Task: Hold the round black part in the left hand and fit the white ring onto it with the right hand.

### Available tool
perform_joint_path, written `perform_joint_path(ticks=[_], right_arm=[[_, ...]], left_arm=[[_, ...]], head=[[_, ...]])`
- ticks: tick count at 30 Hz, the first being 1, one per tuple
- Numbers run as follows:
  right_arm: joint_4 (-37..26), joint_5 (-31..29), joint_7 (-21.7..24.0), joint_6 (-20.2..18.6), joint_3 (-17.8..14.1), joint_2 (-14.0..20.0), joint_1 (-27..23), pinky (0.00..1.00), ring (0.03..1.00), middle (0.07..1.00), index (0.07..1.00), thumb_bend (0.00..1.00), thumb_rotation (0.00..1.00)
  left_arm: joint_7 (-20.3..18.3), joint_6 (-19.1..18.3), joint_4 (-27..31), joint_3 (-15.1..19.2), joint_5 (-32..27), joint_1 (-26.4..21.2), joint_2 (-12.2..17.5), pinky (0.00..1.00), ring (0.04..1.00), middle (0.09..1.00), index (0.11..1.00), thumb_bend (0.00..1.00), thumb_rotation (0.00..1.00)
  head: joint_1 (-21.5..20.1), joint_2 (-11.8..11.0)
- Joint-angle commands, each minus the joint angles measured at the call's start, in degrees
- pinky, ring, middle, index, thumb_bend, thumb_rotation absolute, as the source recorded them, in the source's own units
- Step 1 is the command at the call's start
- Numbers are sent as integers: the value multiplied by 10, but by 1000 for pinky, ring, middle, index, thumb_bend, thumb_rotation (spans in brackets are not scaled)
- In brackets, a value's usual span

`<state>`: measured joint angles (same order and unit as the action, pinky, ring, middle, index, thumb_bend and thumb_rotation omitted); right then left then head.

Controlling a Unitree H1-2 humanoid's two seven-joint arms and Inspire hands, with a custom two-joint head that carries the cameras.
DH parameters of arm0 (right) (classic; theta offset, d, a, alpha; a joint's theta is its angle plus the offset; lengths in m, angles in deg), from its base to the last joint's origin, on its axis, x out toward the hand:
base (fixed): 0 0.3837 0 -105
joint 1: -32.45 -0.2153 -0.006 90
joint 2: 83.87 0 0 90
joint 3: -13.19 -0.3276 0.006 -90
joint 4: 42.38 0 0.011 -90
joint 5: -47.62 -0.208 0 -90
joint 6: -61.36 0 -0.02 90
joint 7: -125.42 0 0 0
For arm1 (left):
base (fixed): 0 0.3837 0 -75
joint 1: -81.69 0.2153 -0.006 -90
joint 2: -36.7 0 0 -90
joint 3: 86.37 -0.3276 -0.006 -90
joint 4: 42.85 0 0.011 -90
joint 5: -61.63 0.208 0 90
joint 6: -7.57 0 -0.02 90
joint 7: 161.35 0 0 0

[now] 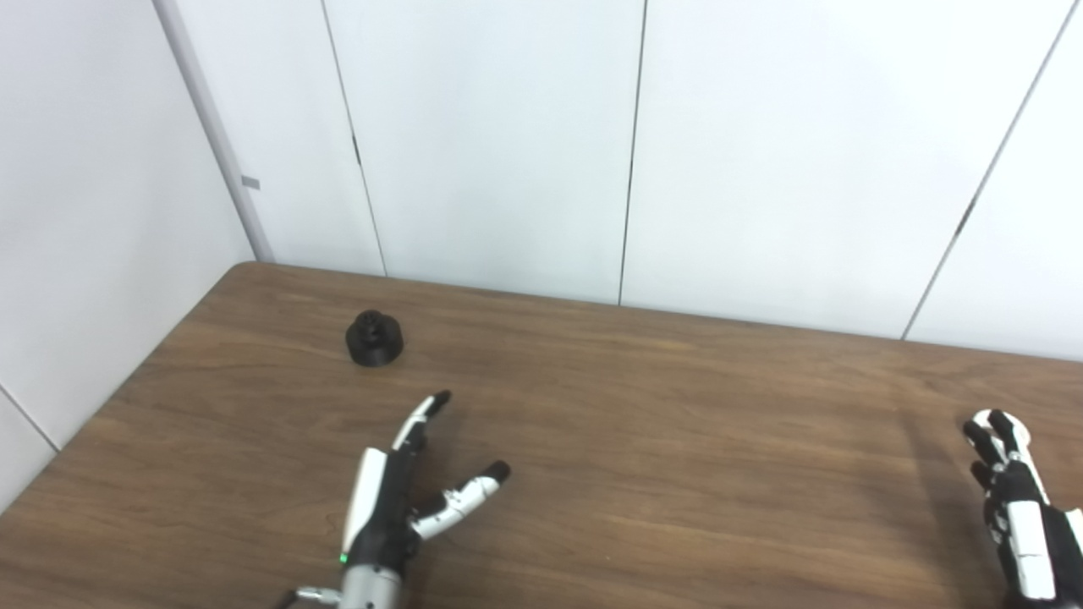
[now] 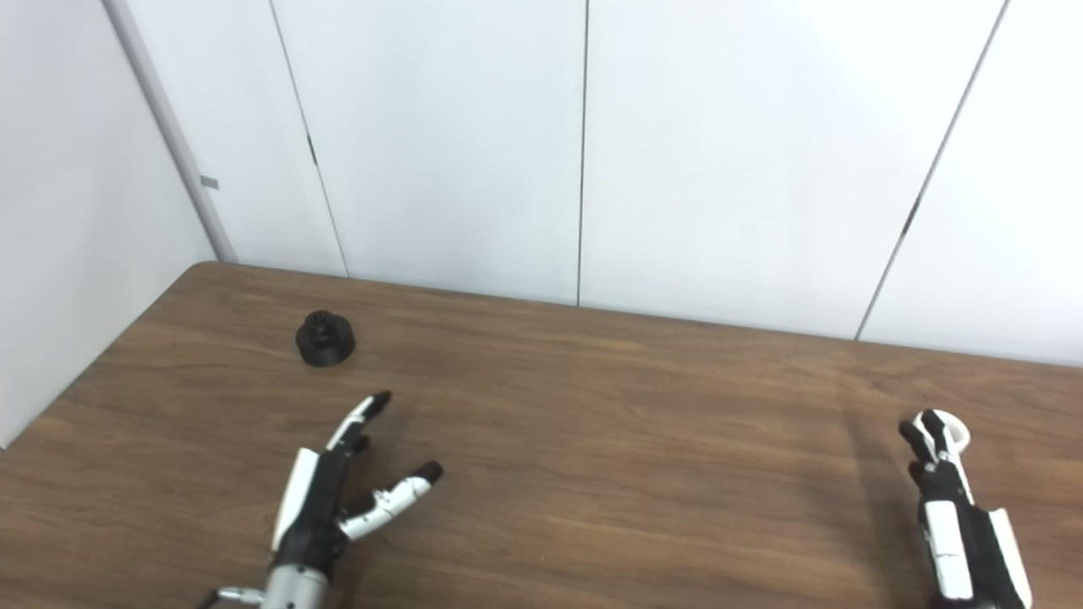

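Honestly you're still near the start here. The round black part [image 1: 374, 338] is sitting by itself on the table [image 1: 643, 440], over toward the far left corner, upright with its little hub on top, and nothing is touching it. So the "hold it in the left hand" bit hasn't happened yet, and the fitting obviously hasn't either.

Your left hand [image 1: 398, 499] is nearer you than the black part and a bit to its right, clearly apart from it. The fingers [image 1: 423, 416] are stretched forward and spread, thumb splayed out to the right, palm side turned roughly right, and it's got nothing in it. The long fingers already aim up toward the part, so I'd guess it only needs to go forward and a touch left before it can close around it.

Way off to the right of the black part, near the table's right edge, your right hand [image 2: 952, 499] is standing up with its dark fingers together and pointing away from you. Right at their tips there's a small white curved piece that looks like the white ring [image 2: 957, 433]. The right eye view shows it best. I can't tell whether those fingers are actually pinching it or just resting against it on the table; the tips cover the contact.

So what's left, as I read it: grab the black part, lift it, bring the ring across, seat it.
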<state>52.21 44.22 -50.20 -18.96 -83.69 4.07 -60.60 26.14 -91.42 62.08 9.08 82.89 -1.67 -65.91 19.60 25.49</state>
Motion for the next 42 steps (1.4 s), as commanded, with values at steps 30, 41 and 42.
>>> perform_joint_path(ticks=[30, 41, 42], right_arm=[[58, 3, -6, 14, 4, -19, 16, 1000, 996, 933, 1000, 665, 1000], [59, 1, -6, 18, 2, -19, 19, 1000, 987, 932, 1000, 694, 1000], [61, 0, -5, 19, 2, -19, 18, 1000, 985, 932, 1000, 694, 1000]], left_arm=[[1, -104, -130, 61, 80, -224, 222, 998, 1000, 957, 878, 899, 309], [-19, -100, -262, -9, 97, -293, 275, 1000, 1000, 970, 861, 956, 344], [-25, -96, -274, -17, 97, -298, 280, 1000, 1000, 972, 861, 962, 348]], head=[[-4, 0], [-9, 2], [-10, 3]])
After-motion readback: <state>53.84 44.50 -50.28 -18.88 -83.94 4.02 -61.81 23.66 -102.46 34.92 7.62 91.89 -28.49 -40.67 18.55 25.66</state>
